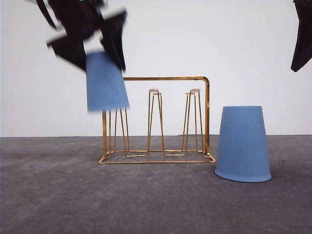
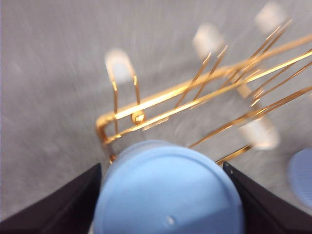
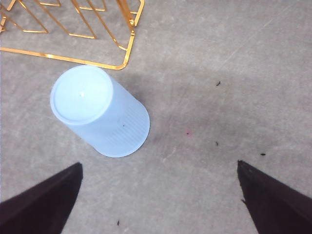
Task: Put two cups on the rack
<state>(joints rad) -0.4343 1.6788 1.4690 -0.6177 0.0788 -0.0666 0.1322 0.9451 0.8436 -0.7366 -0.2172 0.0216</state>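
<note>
Left gripper (image 1: 100,46) clamped on upside-down blue cup (image 1: 106,81), held in air above left end of gold wire rack (image 1: 156,122); view motion-blurred. Second cup (image 1: 243,144) stands upside down on grey table (image 1: 156,200), just right of rack. Right gripper (image 3: 158,195) fingers spread wide, hovering above second cup, holding nothing.

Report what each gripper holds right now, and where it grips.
The left gripper holds one inverted cup by its sides near the closed base, above the rack. The right gripper is open, holding nothing.
</note>
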